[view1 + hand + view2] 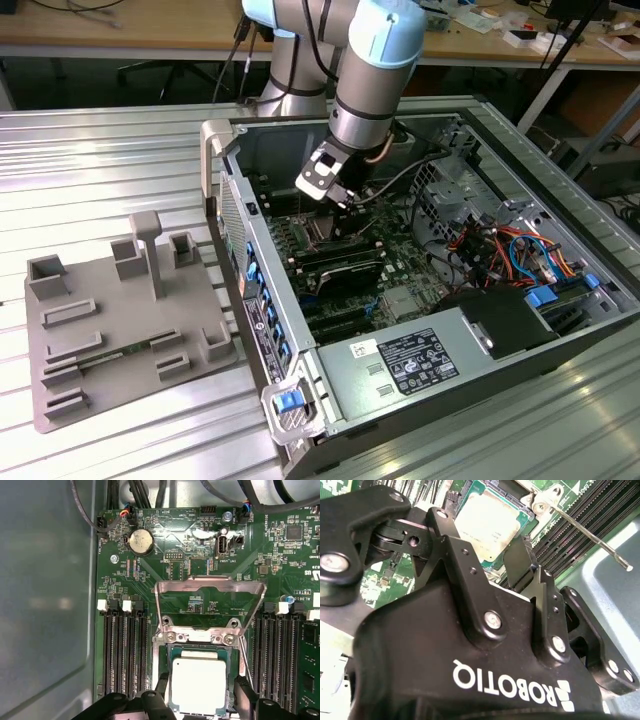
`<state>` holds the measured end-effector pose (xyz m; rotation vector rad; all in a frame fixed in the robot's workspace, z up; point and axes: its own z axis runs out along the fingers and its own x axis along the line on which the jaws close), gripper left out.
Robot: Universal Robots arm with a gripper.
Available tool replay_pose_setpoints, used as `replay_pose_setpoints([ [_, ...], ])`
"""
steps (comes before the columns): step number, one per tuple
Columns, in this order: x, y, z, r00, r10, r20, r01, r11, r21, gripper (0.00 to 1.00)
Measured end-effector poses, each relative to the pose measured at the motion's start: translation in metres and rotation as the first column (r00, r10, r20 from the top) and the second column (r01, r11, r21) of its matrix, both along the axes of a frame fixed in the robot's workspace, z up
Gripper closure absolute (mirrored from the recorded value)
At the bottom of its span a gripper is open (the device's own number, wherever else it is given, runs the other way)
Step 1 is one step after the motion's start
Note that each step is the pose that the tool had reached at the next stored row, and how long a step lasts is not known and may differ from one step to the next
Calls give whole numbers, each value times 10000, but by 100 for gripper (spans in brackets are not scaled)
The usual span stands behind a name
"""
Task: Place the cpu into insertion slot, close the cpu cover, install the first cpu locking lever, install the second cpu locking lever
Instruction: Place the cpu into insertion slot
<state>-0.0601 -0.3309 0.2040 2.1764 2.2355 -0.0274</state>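
The cpu (197, 685) lies flat in the insertion slot (162, 652), silvery top up; the second wrist view shows the cpu (487, 522) from close by. The cpu cover (210, 584) stands swung up and open behind the slot, its window showing green board. My gripper (202, 700) hangs just over the chip and is open. One black finger (162, 685) stands on each side, the other finger (245, 690) a small gap off the edge. A thin wire locking lever (585, 530) sticks up unlatched. In the exterior view the gripper (340, 195) is inside the case.
Long black memory slots (122, 655) flank the socket on both sides. Cables (85, 515) cross the board's far edge, near a coin cell (140, 541). The case wall (235, 215) and power supply (410, 365) hem the arm in. A grey fixture (120, 330) lies outside.
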Motion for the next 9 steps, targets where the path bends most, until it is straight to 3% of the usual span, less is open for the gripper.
replay_pose_setpoints([
  [4, 1, 1, 67, 10000, 2, 0, -2, 10000, 8, 38],
  [7, 1, 3, 72, 10000, 3, 1, -3, 10000, 39, 40],
  [8, 1, 3, 73, 10000, 1, 0, -1, 10000, 62, 53],
  [9, 1, 3, 73, 10000, 2, 0, -2, 10000, 89, 59],
])
